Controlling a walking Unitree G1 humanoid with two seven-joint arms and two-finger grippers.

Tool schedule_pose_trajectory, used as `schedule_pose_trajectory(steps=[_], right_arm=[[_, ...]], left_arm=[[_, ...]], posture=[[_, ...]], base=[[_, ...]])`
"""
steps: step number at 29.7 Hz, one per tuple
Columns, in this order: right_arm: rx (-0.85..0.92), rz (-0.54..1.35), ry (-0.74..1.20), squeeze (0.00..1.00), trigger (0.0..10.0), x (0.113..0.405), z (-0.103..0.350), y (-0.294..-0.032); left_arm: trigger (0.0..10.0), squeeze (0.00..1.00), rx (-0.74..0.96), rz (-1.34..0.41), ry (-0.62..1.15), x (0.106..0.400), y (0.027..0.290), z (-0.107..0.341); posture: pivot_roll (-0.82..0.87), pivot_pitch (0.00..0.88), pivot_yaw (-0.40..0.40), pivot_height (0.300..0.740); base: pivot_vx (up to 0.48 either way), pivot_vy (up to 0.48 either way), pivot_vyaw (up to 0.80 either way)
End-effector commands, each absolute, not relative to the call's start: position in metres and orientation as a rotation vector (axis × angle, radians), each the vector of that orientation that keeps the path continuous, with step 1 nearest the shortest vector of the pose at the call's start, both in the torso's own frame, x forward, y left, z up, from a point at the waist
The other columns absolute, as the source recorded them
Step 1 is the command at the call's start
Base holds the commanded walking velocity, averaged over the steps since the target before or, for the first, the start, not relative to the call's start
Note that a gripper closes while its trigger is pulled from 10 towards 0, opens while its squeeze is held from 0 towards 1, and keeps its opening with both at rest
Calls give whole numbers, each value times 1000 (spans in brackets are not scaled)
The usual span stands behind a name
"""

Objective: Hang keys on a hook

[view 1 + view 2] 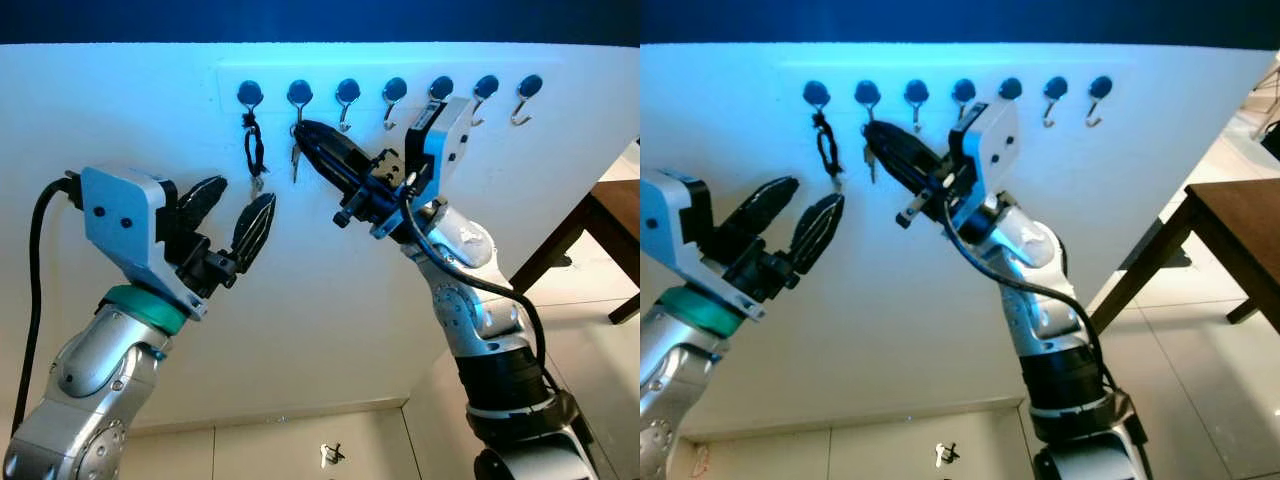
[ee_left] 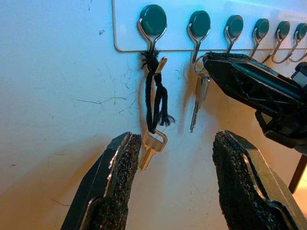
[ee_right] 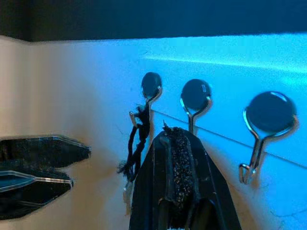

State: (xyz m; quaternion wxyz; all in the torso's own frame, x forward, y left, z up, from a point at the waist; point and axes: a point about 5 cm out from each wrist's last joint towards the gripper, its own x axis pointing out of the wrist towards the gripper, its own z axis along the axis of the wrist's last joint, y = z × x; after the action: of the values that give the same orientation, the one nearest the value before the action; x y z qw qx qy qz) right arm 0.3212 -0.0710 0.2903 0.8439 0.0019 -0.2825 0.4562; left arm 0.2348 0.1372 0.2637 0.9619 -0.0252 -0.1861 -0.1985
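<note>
A silver key (image 2: 199, 98) hangs by its ring from the second hook (image 2: 198, 29) of a white wall rack (image 1: 330, 75). The right gripper (image 1: 305, 132) has its fingertips pressed together right at that ring, just under the hook, apparently pinching the ring, with the key blade dangling below the tips. Just to the robot's left of this gripper, on the first hook (image 2: 152, 24), a black cord (image 2: 156, 98) hangs with a second key (image 2: 151, 147) at its lower end. Below that key and a little away from the wall, the left gripper (image 1: 232, 218) hovers with its two fingers spread apart, grasping nothing. Five more hooks on the rack continue to the right of the second one. On the floor tiles below lies a small dark object (image 1: 331, 455).
</note>
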Motion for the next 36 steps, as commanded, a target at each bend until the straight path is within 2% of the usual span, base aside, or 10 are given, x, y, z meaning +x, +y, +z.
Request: schedule_pose_trajectory(steps=[1,15,18,19,24,36], right_arm=[[55,946,-527,0,10000,327,282,-74],[99,911,-564,0,10000,330,291,-72],[53,925,-600,0,10000,327,296,-71],[-50,949,-631,0,10000,322,298,-68],[-155,966,-672,0,10000,317,300,-65],[-127,979,-746,0,10000,310,316,-62]], left_arm=[[10000,0,-56,-398,-351,236,139,259],[10000,0,-56,-400,-347,235,138,259],[10000,0,-56,-400,-347,235,138,259],[10000,0,-56,-401,-347,235,138,259],[10000,0,-57,-403,-347,235,137,259],[10000,0,-57,-407,-348,236,136,260]], posture=[[-52,49,40,740],[-49,53,41,740],[-49,54,42,740],[-50,54,43,740],[-51,54,44,740],[-49,49,46,740]], base=[[0,0,0],[0,0,0],[0,0,0],[0,0,0],[0,0,0],[0,0,0]])
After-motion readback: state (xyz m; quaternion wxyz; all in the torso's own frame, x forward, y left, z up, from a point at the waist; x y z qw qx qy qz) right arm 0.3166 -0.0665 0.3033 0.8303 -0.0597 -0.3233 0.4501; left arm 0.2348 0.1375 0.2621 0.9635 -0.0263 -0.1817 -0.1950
